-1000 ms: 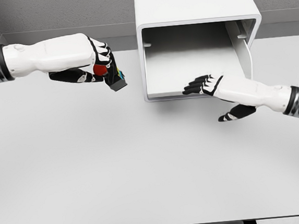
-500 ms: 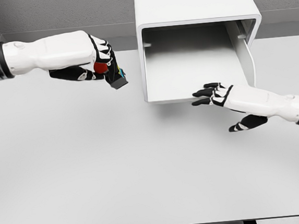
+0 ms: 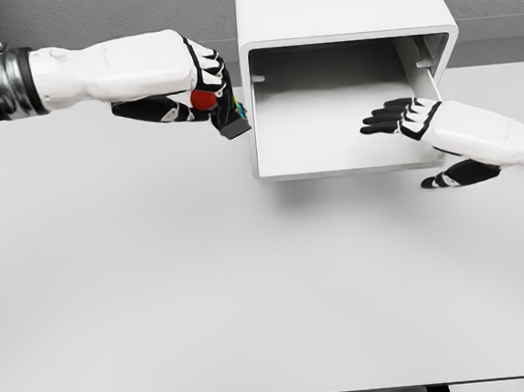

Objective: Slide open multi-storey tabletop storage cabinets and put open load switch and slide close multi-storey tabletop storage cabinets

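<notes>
Head view is showing the left hand (image 3: 183, 84) curling its fingers tightly around the load switch (image 3: 220, 110), a small dark block with a red knob and coloured marks on one side, holding it in the air just left of the open cabinet (image 3: 343, 24) and above the table (image 3: 252, 289). It is looking rigid, light and compact, probably smooth-sided, so gripping across the body rather than the knob is seeming the safer hold. At the cabinet's right edge, the right hand (image 3: 439, 125) is hovering with fingers spread, grasping nothing, beside the pale drawer (image 3: 338, 125).
</notes>
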Controlling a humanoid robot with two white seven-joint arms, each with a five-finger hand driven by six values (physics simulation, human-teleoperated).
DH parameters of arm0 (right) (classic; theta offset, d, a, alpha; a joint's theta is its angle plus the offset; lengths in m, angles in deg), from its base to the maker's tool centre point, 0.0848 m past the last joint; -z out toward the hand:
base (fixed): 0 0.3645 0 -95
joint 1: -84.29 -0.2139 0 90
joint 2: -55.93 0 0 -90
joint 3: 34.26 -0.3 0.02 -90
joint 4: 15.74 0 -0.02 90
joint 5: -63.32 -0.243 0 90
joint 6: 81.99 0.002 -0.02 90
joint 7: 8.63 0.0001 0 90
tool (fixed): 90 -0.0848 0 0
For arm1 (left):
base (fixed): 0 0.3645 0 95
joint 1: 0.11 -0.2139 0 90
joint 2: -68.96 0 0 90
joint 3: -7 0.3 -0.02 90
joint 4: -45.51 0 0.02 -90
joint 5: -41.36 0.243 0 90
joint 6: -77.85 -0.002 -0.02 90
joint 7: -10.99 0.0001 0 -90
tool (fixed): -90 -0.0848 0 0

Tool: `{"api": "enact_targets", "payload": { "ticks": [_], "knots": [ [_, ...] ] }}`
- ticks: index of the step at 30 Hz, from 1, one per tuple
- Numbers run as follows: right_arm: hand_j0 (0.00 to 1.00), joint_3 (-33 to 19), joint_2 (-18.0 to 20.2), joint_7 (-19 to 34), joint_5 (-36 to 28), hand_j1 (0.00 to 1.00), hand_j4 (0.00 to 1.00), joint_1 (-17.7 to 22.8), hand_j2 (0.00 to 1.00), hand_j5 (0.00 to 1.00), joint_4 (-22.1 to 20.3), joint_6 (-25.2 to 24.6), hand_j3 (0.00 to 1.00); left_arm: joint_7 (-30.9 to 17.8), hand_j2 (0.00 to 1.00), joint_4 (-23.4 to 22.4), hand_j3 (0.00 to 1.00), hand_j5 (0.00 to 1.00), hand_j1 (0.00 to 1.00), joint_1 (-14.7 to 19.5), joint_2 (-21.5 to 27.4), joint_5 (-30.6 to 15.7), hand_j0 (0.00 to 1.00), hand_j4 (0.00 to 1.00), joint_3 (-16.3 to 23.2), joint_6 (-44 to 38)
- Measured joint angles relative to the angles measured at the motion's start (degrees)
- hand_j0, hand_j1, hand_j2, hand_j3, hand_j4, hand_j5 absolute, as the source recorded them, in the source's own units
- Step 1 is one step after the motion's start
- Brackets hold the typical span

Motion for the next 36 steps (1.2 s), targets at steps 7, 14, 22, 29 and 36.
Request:
{"api": "enact_targets", "payload": {
  "ticks": [7,14,22,29,36],
  "knots": [
    [1.0,-1.5,0.5,-0.2,-0.8,1.0,1.0,1.1,1.0,1.0,-0.2,0.0,1.0,-0.1,0.4,-2.1,0.4,0.4,0.4,1.2,-4.6,1.0,0.4,0.4,0.6,0.0],
    [1.0,-1.6,0.2,-0.2,-0.8,1.0,1.0,1.4,1.0,1.0,-0.2,0.0,1.0,-0.1,0.4,-5.5,0.4,0.4,0.4,1.3,-9.3,3.6,0.4,0.4,0.8,0.0],
    [1.0,-1.7,0.0,-0.2,-0.8,1.0,1.0,1.4,1.0,1.0,-0.2,0.0,1.0,-0.1,0.41,-8.8,0.41,0.41,0.41,1.3,-13.8,6.9,0.41,0.41,1.0,0.0],
    [1.0,-1.7,-0.2,-0.2,-0.8,1.0,1.0,1.4,1.0,1.0,-0.2,0.0,1.0,0.0,0.41,-12.5,0.41,0.41,0.41,3.0,-17.0,8.9,0.41,0.41,3.2,0.0],
    [1.0,-1.7,-0.5,-0.2,-0.8,1.0,1.0,1.4,1.0,1.0,-0.2,0.0,1.0,0.2,0.42,-15.8,0.42,0.42,0.42,3.8,-20.0,9.0,0.42,0.42,5.6,0.0]
  ]
}}
